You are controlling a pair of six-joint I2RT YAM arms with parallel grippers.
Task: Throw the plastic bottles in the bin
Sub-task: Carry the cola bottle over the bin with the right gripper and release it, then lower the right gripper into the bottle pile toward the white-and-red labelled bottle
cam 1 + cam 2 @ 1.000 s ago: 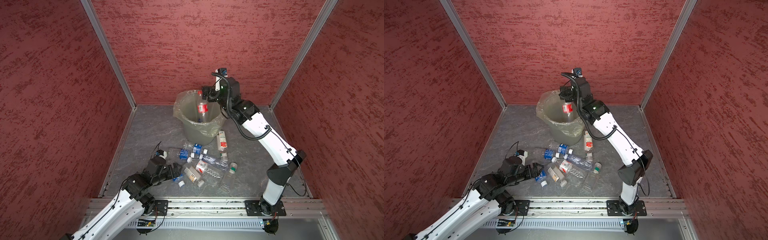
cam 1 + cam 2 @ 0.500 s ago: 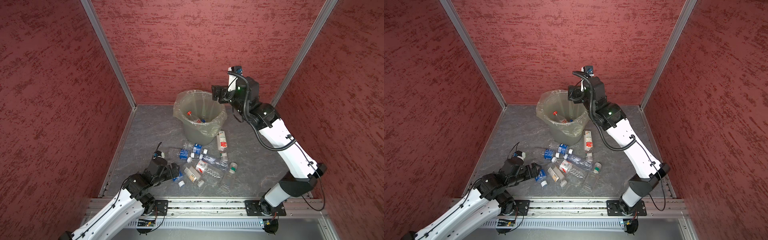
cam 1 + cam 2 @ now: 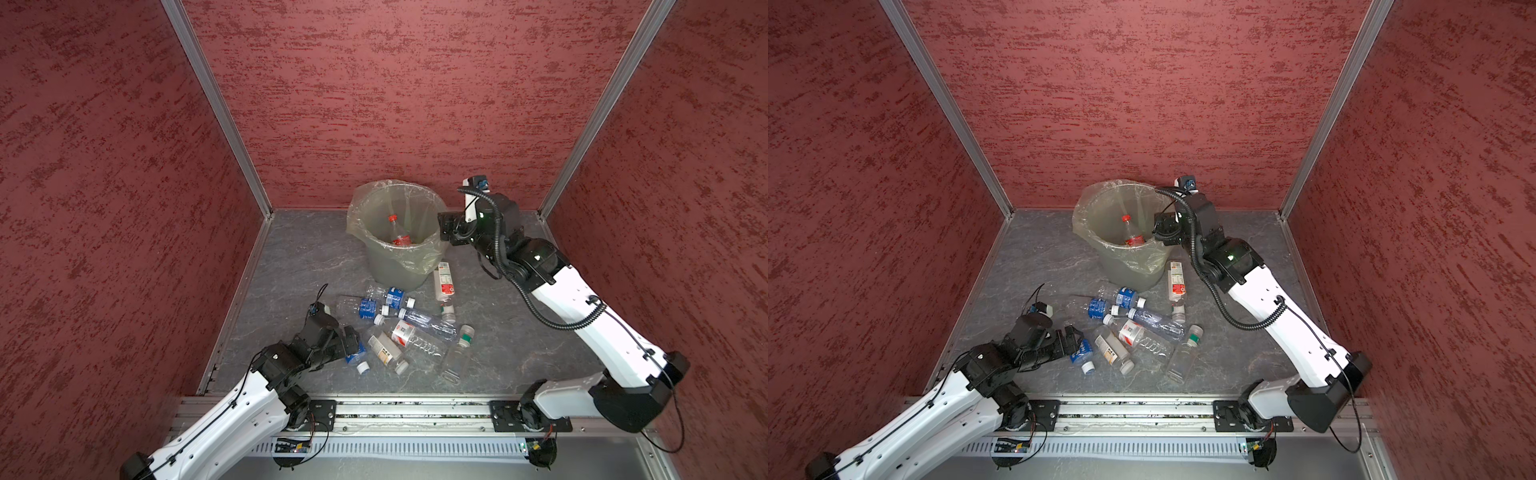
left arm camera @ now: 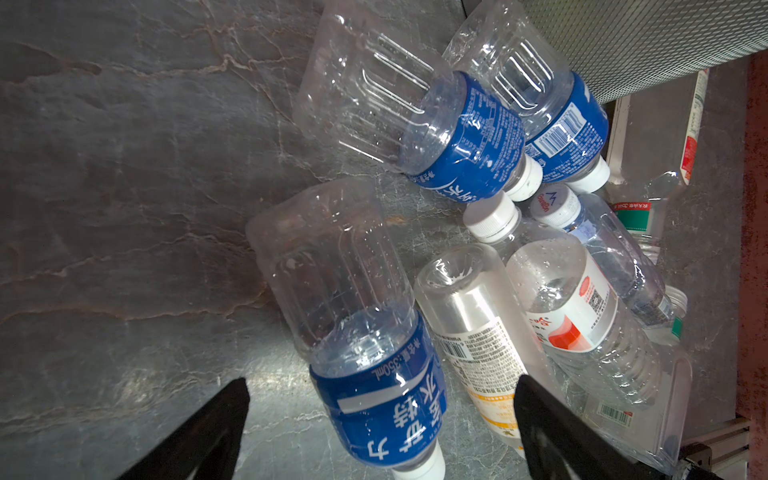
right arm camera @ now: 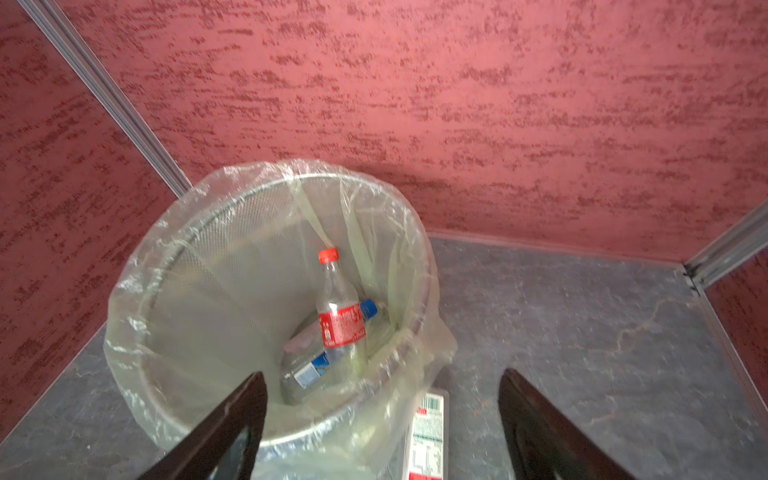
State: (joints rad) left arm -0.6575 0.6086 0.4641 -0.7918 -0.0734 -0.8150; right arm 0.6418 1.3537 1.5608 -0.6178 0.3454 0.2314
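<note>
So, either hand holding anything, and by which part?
Nothing held. The left hand open around the label end of a blue-labelled bottle, not gripping; the right hand open, empty, by the bin.

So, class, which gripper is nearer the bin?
Right. The right gripper hangs by the rim of the bin. The left gripper is low on the near side of the bottle pile, open around a blue-labelled bottle.
</note>
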